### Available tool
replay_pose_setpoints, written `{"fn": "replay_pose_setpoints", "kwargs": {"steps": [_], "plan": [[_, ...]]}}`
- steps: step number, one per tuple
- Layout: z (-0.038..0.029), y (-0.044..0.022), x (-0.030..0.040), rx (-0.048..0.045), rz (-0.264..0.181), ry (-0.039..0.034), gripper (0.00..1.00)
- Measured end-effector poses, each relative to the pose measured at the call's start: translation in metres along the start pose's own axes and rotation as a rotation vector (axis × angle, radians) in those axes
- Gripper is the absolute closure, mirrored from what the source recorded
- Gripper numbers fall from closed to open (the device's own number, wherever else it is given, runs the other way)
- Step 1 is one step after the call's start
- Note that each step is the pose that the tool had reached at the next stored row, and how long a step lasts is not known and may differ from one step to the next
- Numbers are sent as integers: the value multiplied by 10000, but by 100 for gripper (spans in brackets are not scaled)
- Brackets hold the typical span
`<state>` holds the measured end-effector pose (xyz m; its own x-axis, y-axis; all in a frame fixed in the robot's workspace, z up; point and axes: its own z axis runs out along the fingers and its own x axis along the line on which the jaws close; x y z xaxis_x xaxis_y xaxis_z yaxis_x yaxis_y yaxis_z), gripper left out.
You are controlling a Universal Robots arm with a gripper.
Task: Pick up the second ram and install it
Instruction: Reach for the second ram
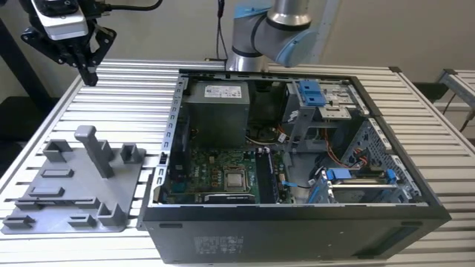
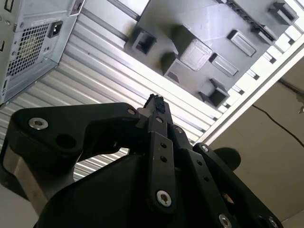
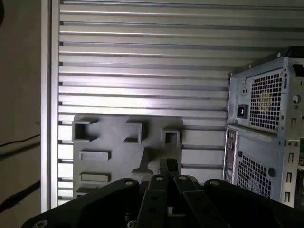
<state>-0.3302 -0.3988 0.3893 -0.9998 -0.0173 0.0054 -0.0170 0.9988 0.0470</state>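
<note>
My gripper (image 1: 90, 79) hangs high over the far corner of the slatted table, at the exterior view's left, well away from the open computer case (image 1: 297, 210). Its black fingertips (image 2: 156, 100) are pressed together, shut, with nothing between them; the first wrist view shows the same closed gripper (image 3: 168, 165). Below it lies the grey plastic tray (image 1: 74, 189) with upright posts, also seen in both wrist views (image 2: 213, 28) (image 3: 123, 152). Thin dark sticks stand edge-on in the motherboard's memory slots (image 1: 265, 177) beside the processor. I cannot tell which of them is the second ram.
The case holds a grey power supply (image 1: 215, 111), blue drive clips (image 1: 312, 93) and loose cables. Its rear wall (image 3: 266, 123) stands close beside the tray. The arm's base (image 1: 267, 33) rises behind the case. A tall tray post (image 1: 93, 150) sticks up.
</note>
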Motion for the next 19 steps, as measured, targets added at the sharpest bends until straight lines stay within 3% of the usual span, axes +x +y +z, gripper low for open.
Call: {"fn": "replay_pose_setpoints", "kwargs": {"steps": [4,19], "plan": [[1,2,109,0,-9,1,89],[4,11,627,0,-36,2,89]]}}
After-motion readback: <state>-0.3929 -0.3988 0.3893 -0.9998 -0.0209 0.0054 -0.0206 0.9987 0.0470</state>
